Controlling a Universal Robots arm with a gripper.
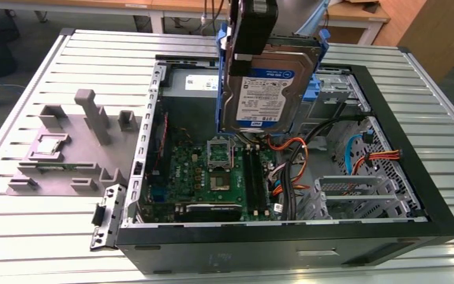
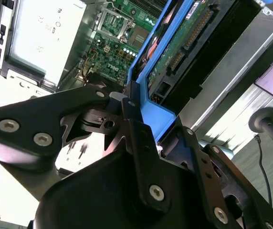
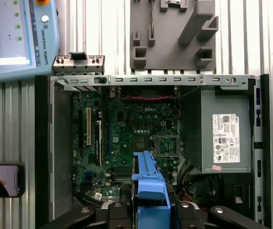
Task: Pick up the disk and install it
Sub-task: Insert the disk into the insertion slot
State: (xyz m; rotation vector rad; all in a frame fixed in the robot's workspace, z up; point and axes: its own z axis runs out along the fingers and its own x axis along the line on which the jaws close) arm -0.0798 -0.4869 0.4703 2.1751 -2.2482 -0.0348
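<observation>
In the exterior view the gripper point(image 1: 250, 50) is cut off by the picture's edge and covers the upper end of the disk point(image 1: 271, 89), which hides part of the power supply point(image 1: 191, 83) behind it. In the first wrist view the disk point(image 3: 150, 183) stands edge-on with its label unseen. Its near end runs off the picture's edge together with the fingers point(image 3: 126, 210) clamped on it.

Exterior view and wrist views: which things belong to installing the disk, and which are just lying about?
Part of the job:
- disk, upright above the case
- pincer, shut on the disk's blue bracket
- open computer case

Lying about:
- grey slotted fixture beside the case
- light-blue pendant
- phone
</observation>
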